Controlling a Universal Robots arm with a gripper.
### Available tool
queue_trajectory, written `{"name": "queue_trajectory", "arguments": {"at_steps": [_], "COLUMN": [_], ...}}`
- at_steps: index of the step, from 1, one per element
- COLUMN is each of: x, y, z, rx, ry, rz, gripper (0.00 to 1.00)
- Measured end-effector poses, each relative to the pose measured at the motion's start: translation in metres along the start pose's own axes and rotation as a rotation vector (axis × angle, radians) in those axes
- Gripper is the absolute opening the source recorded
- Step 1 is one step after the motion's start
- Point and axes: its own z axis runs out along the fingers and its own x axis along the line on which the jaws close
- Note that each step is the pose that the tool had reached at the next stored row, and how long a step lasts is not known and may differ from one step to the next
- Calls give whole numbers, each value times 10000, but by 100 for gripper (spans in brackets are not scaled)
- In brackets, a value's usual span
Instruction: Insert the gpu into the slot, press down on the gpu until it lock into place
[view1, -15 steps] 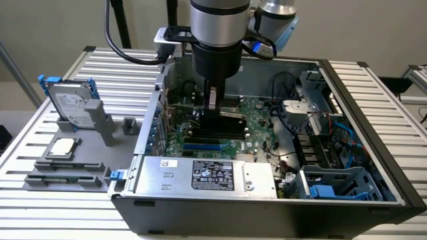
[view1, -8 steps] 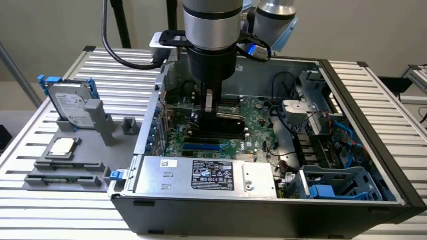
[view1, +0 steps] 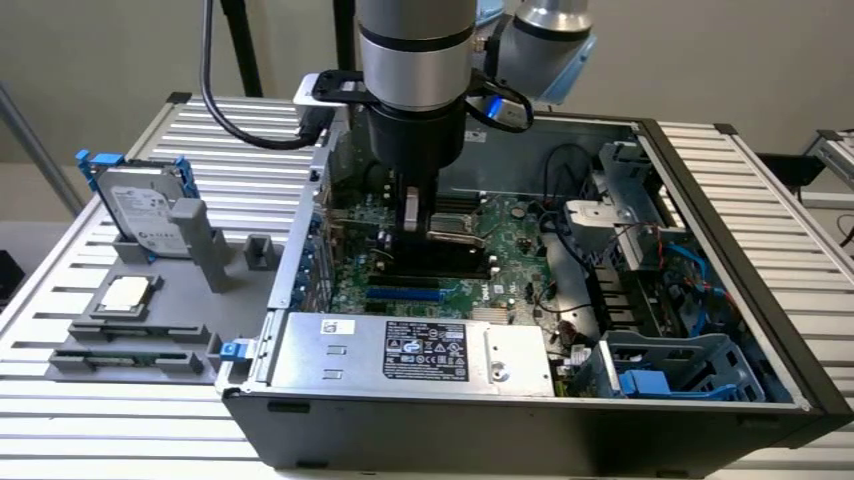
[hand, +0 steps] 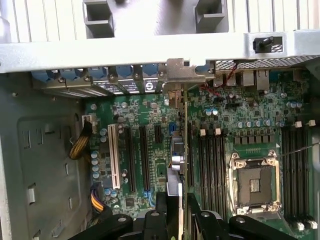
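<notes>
The arm (view1: 414, 60) comes straight down from above, its wrist vertical, reaching into an open computer case (view1: 534, 440) that lies on its side on the slatted counter (view1: 80, 420).

Near the counter's edge on the exterior view's left, a grey fixture (view1: 134, 345) carries a hard drive (view1: 138, 212) standing upright and a processor chip (view1: 123, 293) lying flat. In the case, a silver power supply (view1: 400, 350) lies along the near wall. Behind it is the green motherboard (view1: 514, 250), with the blue slot (view1: 407, 295) just beyond the power supply. A blue-grey drive cage (view1: 667, 370) fills the corner on the exterior view's right.

The gripper (hand: 181, 220) is closed part-way, its black fingers (hand: 167, 217) pinching the gpu (hand: 183, 140) from both faces. The card stands on edge over the motherboard, beside the memory slots (hand: 210, 165) and the empty processor socket (hand: 255, 185). Its silver bracket (hand: 177, 75) meets the case's rear wall. Whether its lower edge sits in the slot cannot be told.
</notes>
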Motion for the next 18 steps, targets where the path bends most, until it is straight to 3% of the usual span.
{"name": "queue_trajectory", "arguments": {"at_steps": [18], "x": [10], "y": [69], "z": [172], "rx": [6], "ry": [-1], "rz": [-4], "gripper": [26]}}
